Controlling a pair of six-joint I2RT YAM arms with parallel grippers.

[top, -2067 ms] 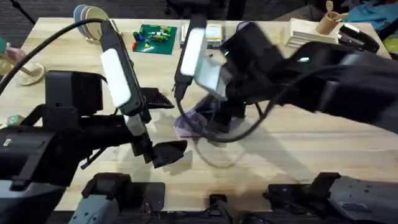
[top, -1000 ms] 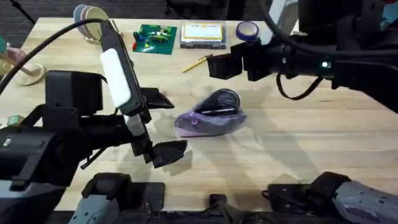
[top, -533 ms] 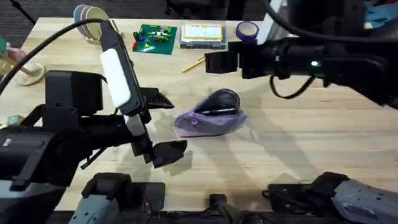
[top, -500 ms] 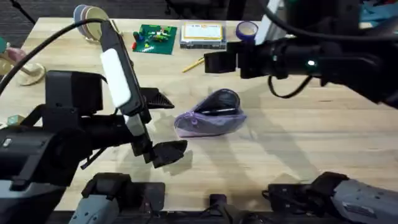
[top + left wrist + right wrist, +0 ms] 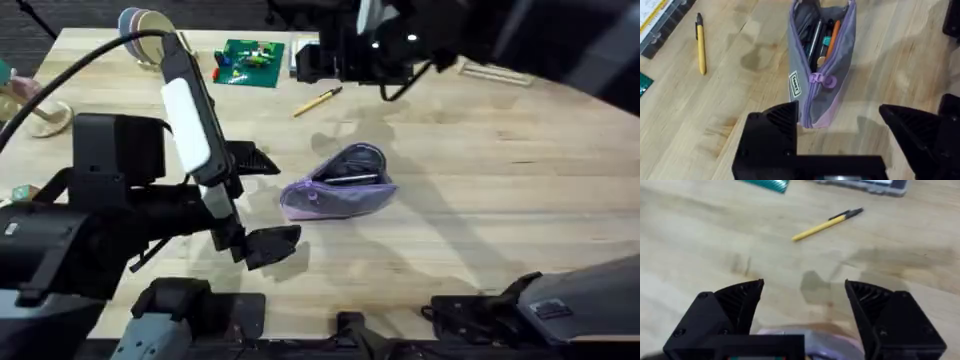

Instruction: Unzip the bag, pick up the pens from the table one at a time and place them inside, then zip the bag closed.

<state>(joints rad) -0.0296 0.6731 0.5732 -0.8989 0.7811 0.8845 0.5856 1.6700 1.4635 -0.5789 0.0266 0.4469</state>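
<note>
**Bag open at mid-table, one yellow pen lying beyond it**

At the middle of the table (image 5: pixel 500 200) lies the bag (image 5: pixel 338 186), lavender with a grey side panel, zipper undone and mouth gaping. Inside it, the left wrist view shows several pens (image 5: pixel 817 37): dark ones and an orange one, with a teal bit between. A purple zipper pull (image 5: pixel 821 80) hangs partway along the bag's length.

Beyond the bag, well apart from it, a yellow pen (image 5: pixel 317 102) with black tip and end rests flat on the wood, at a slant. Past that pen sits a green board (image 5: pixel 249 60).

Left gripper (image 5: pixel 847 122) hangs just short of the bag's near end, fingers spread wide, nothing between them; one finger overlaps the bag's corner in its own view. Right gripper (image 5: pixel 802 302) hovers above the far side of the bag, between bag and yellow pen, fingers wide apart and empty.
</note>
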